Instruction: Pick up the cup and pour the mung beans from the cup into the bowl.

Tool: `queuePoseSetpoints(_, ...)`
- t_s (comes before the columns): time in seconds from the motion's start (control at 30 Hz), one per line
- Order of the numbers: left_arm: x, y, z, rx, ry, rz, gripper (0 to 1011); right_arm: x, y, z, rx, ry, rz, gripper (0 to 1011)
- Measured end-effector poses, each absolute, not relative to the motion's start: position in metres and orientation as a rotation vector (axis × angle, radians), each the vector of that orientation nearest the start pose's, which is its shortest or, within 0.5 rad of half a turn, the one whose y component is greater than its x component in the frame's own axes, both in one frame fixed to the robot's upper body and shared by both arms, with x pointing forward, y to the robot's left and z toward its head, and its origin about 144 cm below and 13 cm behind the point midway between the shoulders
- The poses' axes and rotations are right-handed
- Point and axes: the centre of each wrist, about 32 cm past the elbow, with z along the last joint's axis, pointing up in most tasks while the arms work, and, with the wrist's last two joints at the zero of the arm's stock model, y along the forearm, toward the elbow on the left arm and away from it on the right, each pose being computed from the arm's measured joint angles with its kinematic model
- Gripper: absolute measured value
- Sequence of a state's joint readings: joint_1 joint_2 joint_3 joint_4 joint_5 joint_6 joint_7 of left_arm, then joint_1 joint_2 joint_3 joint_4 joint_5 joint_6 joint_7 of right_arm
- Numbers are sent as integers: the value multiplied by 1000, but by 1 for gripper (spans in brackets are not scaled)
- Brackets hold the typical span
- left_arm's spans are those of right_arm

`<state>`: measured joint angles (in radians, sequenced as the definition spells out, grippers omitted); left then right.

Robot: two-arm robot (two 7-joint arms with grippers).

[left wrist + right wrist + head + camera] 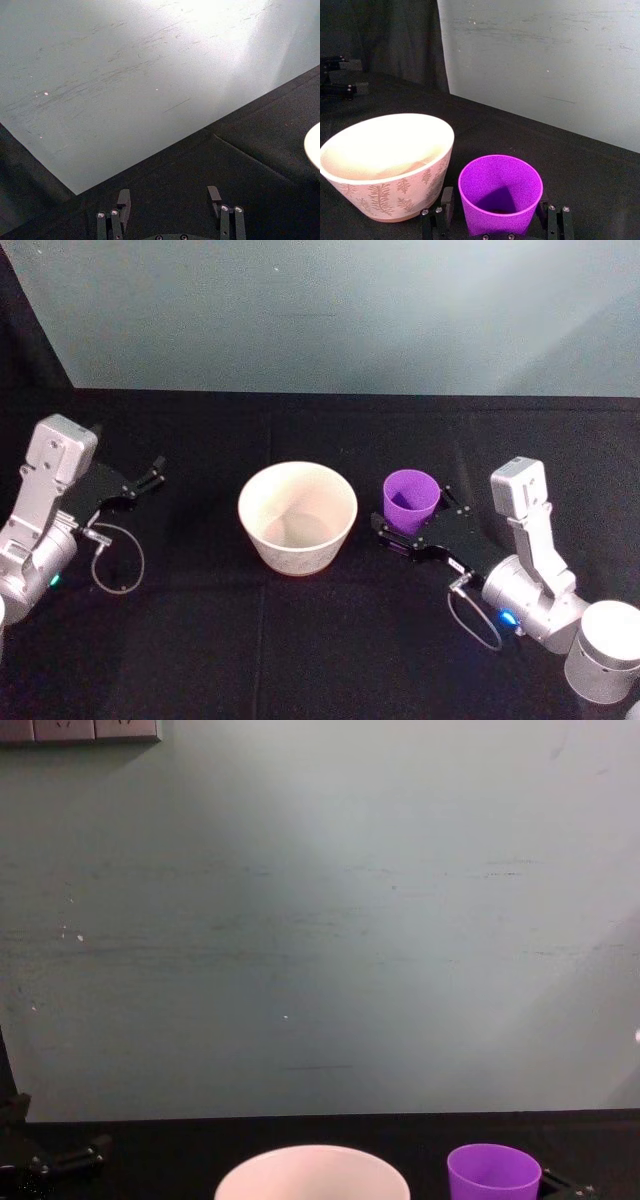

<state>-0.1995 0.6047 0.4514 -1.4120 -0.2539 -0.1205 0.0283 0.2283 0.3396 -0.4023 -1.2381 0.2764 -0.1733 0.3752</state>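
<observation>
1. Nearest, at about 4 o'clock from the bowl, the right gripper [413,518] lies low over the black desk [300,640]. A looped cable [478,625] trails behind its wrist.
2. Its fingers [446,202] are spread apart and straddle the cup [410,500], one on each side. A thin gap shows on the side toward the bowl, so they flank the cup rather than clamp it.
3. The cup stands upright on the desk at 3 o'clock from the bowl, just beside it and not touching. It is bright purple, smooth and tapered. Its bottom lies in shadow, so I cannot tell what it holds.
4. The bowl [298,545] sits upright at the middle of the desk, wide and pale, with a fern-leaf print on its outer wall. Only one finger of the right gripper stands between it and the cup.
5. At 9 o'clock, well apart from the bowl, the left gripper [155,472] rests with its fingers open wide and nothing between them.
6. Farthest, at 12 o'clock, a pale grey-green wall [350,310] rises behind the desk.
</observation>
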Motion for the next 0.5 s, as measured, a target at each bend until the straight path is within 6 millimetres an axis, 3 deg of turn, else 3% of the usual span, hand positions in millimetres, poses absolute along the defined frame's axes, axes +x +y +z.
queuePoseSetpoints(0.23,489,310,1140,304,-285,1248,1000,503,-246,1098,-127,-45,-925,995)
queuePoseSetpoints(0.5,489,310,1140,305,-285,1248,1000,503,-246,1098,-123,-40,-931,812)
